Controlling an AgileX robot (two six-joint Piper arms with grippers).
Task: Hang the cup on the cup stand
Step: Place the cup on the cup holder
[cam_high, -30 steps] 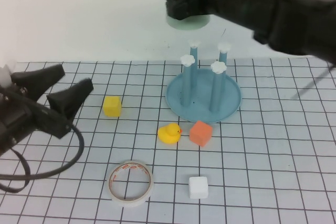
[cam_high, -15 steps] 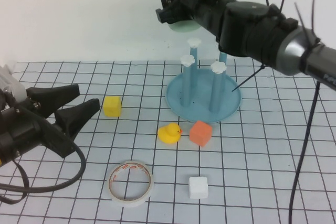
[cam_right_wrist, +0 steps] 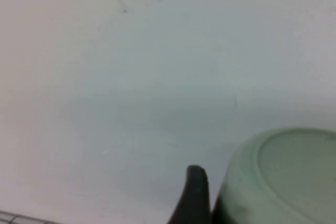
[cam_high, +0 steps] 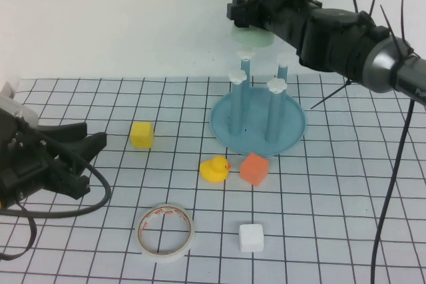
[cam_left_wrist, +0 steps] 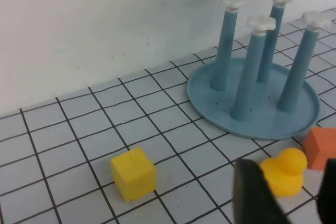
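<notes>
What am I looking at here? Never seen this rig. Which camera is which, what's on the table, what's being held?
It's a two-armed table robot seen by three cameras: one raised overview, plus one on each wrist.

In the overview, the right gripper is up high at the back, holding the cup, pale green, above the cup stand, a blue dish with four white-capped pegs. The right wrist view shows only the wall and the cup's end.

The left gripper is moving above the table's left side, holding nothing; its jaws are slightly apart. Its wrist view looks across the gridded table toward the stand.

Also on the table: a yellow cube, a rubber duck, an orange cube, a white cube and a tape roll.
</notes>
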